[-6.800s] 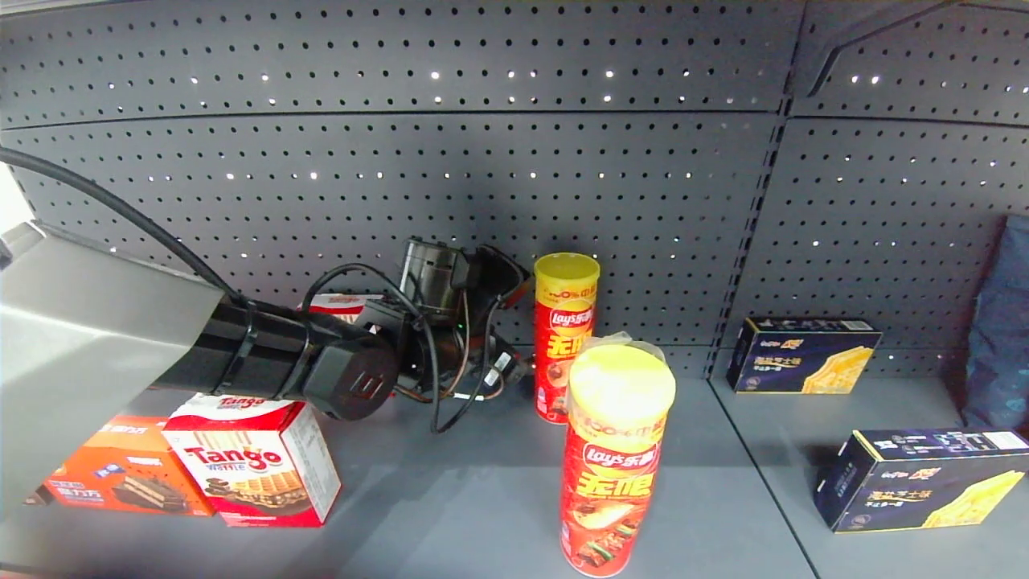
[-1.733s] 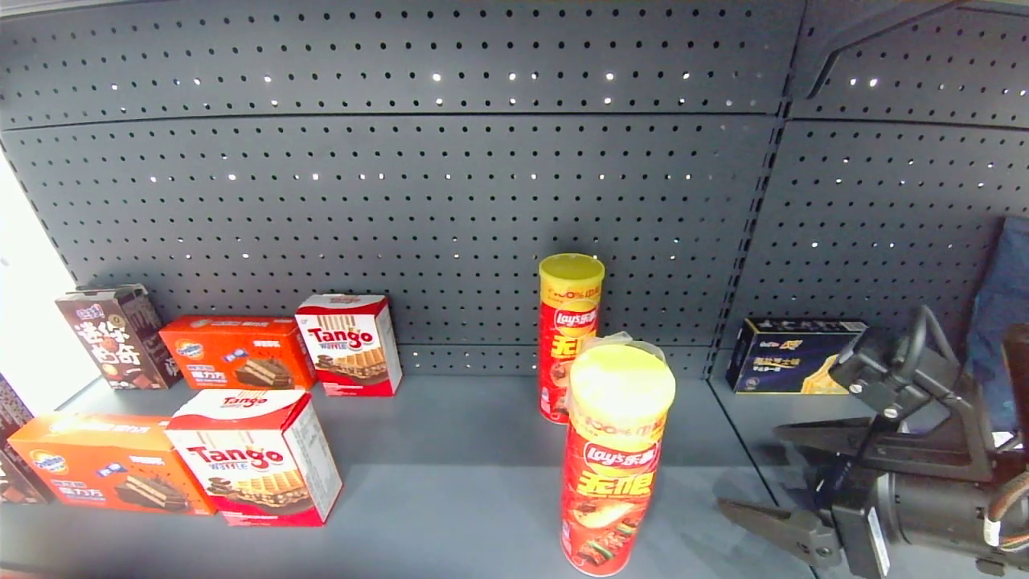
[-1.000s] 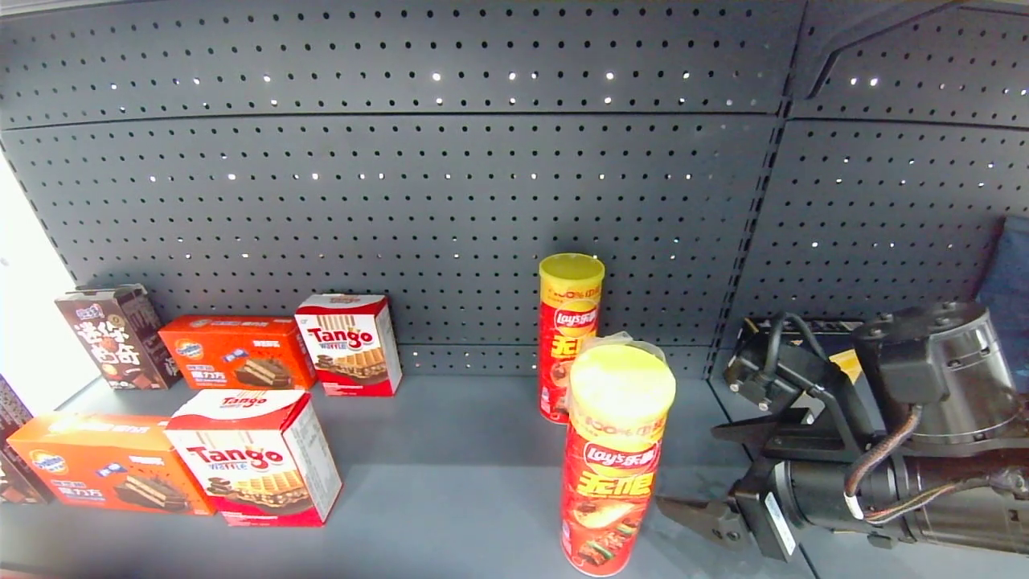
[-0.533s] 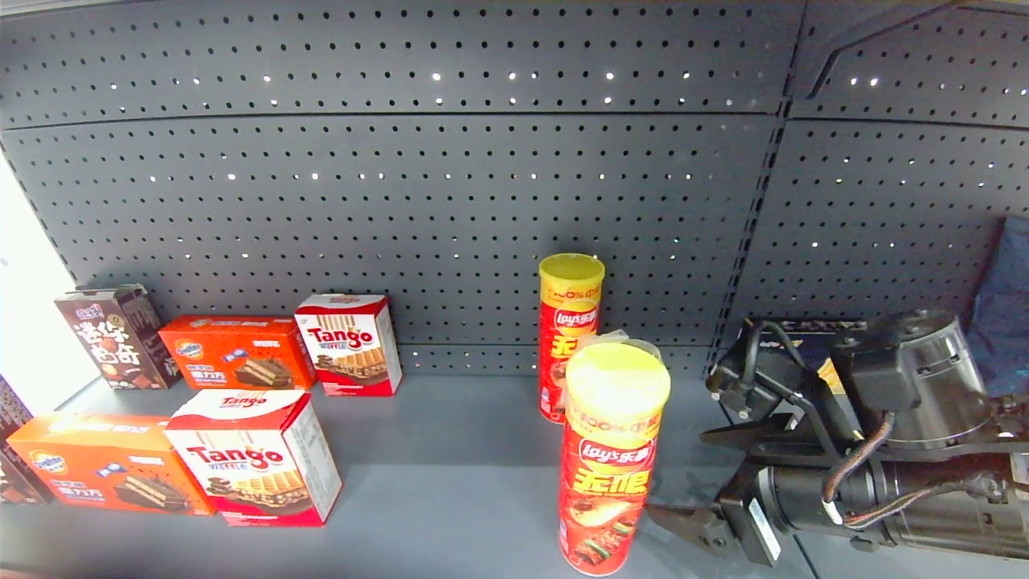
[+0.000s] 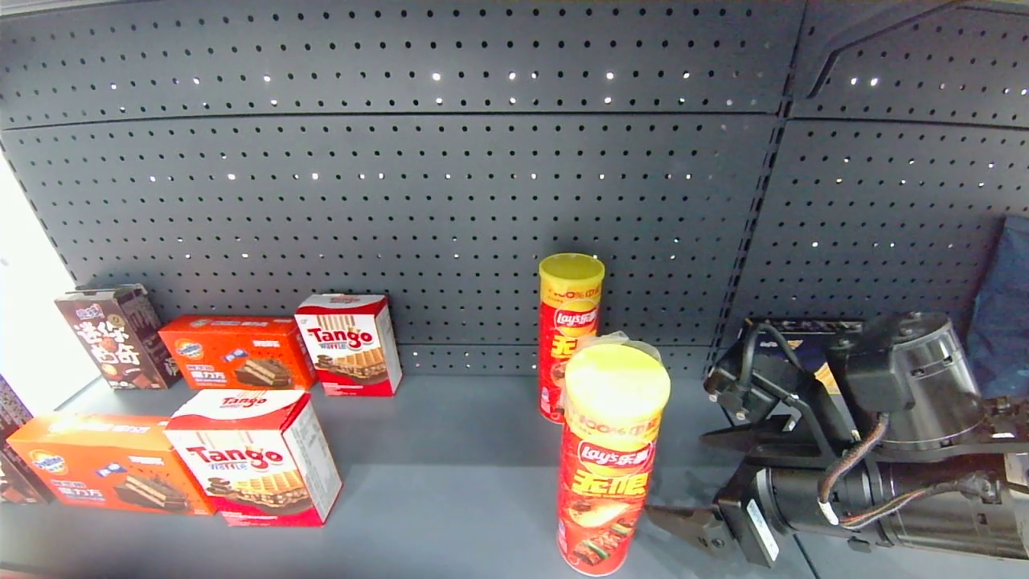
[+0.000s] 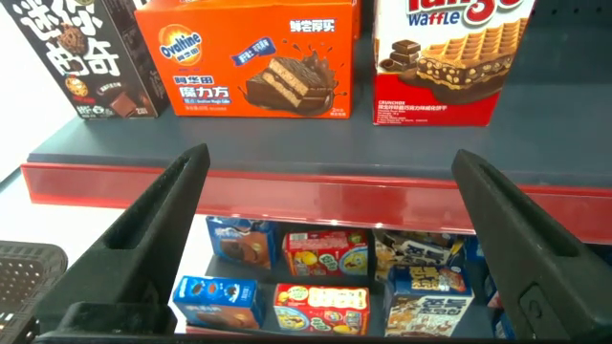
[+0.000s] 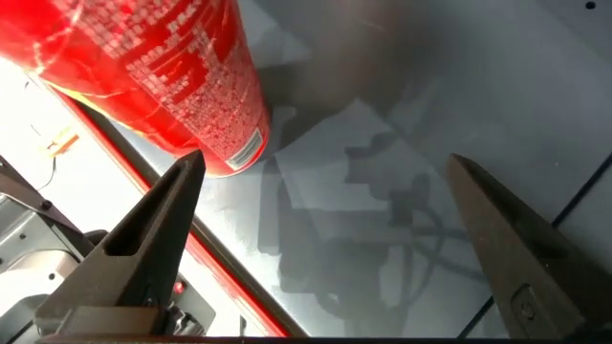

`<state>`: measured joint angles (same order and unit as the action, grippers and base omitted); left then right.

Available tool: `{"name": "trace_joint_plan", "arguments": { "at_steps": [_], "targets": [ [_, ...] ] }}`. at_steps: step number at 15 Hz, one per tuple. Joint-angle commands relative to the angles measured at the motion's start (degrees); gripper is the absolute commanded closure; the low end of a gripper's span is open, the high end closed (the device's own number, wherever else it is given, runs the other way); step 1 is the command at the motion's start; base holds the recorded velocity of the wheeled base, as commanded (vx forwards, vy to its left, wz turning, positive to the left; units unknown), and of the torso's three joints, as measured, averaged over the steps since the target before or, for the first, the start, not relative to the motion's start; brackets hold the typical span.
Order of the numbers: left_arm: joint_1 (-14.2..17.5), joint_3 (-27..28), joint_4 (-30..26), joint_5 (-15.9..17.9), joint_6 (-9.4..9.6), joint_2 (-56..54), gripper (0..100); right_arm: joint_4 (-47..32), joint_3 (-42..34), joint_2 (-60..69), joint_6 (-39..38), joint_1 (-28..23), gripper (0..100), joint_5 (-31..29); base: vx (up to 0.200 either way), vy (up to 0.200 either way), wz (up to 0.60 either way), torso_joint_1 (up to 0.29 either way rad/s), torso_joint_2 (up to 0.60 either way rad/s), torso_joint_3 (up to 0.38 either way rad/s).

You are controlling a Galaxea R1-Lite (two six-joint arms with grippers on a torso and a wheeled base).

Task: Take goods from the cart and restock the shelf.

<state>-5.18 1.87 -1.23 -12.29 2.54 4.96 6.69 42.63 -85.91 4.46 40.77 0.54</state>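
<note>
Right hand (image 5: 679,476): released, fingers spread wide, nothing between them; it lay low over the shelf (image 5: 450,482), fingertips pointing to the robot's left. Wrist view (image 7: 325,161) confirmed the open gap.
Front chips can (image 5: 612,458): upright on the shelf, just ahead of the right hand's fingertips, outside the gap. Its base (image 7: 163,76) sat close to one fingertip; contact could not be told.
Rear chips can (image 5: 568,330): upright, beyond the front can, farther from the right hand, near the pegboard wall (image 5: 402,201).
Dark blue box (image 5: 804,331): behind the right hand, largely hidden by the arm.
Left hand (image 6: 330,158): released, fingers spread wide, level with the shelf's red front edge (image 6: 335,196).
Orange box (image 6: 249,57), wafer box (image 6: 449,57), brown box (image 6: 81,57): stood on the shelf, well beyond the left hand's fingertips.
Snack packs (image 6: 325,277): below the red edge, beneath the left hand.
</note>
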Motion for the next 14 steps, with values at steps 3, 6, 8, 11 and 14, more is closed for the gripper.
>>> {"name": "trace_joint_plan", "arguments": {
  "at_steps": [3, 6, 8, 11, 14],
  "targets": [
    [0.00, -0.02, -0.09, -0.02, 0.01, 0.14, 0, -0.01, 0.79, -0.49, 0.02, 0.10, 0, -0.01, 0.000, 0.000, 0.00, 0.000, 0.00, 0.000],
    [0.00, -0.02, 0.00, -0.02, -0.07, 0.14, 0, -0.01, 1.31, -1.10, 0.02, 0.19, 0, -0.01, 0.000, 0.000, 0.00, 0.000, 0.00, 0.000],
    [0.00, -0.02, -0.09, -0.02, -0.07, 0.14, 0, 0.07, 1.40, -1.72, 0.11, 0.28, 0, -0.01, 0.000, 0.000, 0.00, 0.000, 0.00, 0.000],
    [0.00, -0.02, 0.00, -0.02, -0.07, 0.14, 0, -0.01, 1.23, -1.63, 0.11, 0.28, 0, -0.01, 0.000, 0.000, 0.00, 0.000, 0.00, 0.000],
    [0.00, -0.02, 0.00, -0.02, -0.07, 0.14, 0, -0.01, 0.88, -0.75, 0.11, -0.07, 0, -0.01, 0.000, 0.000, 0.00, 0.000, 0.00, 0.000]
  ]
}}
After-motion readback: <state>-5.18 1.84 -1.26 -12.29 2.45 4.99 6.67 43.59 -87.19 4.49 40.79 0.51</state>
